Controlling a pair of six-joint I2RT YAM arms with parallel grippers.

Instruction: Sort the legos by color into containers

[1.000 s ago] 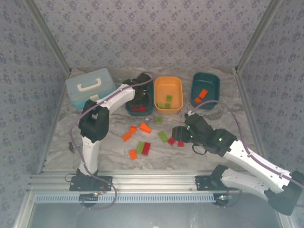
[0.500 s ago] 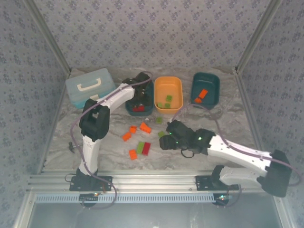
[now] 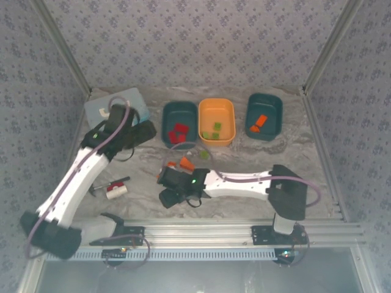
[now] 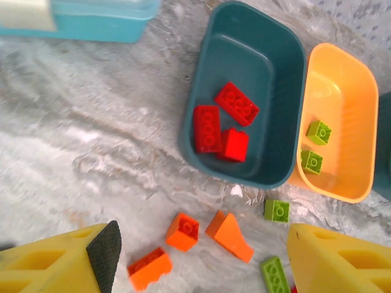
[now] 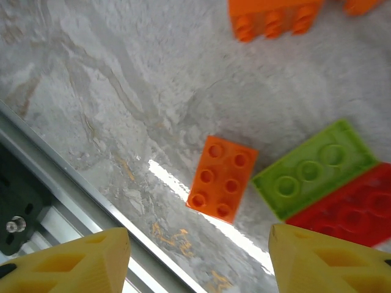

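Hovering over an orange six-stud brick (image 5: 222, 179), the right arm's jaws stand wide apart and hold nothing. The brick lies flat on the table (image 5: 122, 73), studs up, nearer the arm bases than the orange tub (image 3: 221, 111) and off toward its left-arm side. A green brick (image 5: 314, 168) nearly touches one corner of it, with a red brick (image 5: 342, 213) against the green one.

The left arm's jaws are also open and empty, above the table on the orange tub's left-arm side. The teal tub (image 4: 244, 55) just beside the orange tub holds three red bricks.

The orange brick looks light, rigid and smooth-walled, so it should not deform but could squirt out of a skewed pinch. The safest hold is probably square across its two long side walls, low down, keeping clear of the green neighbour. Orange pieces already lie in the other teal tub (image 3: 269, 104), on the orange tub's right-arm side.
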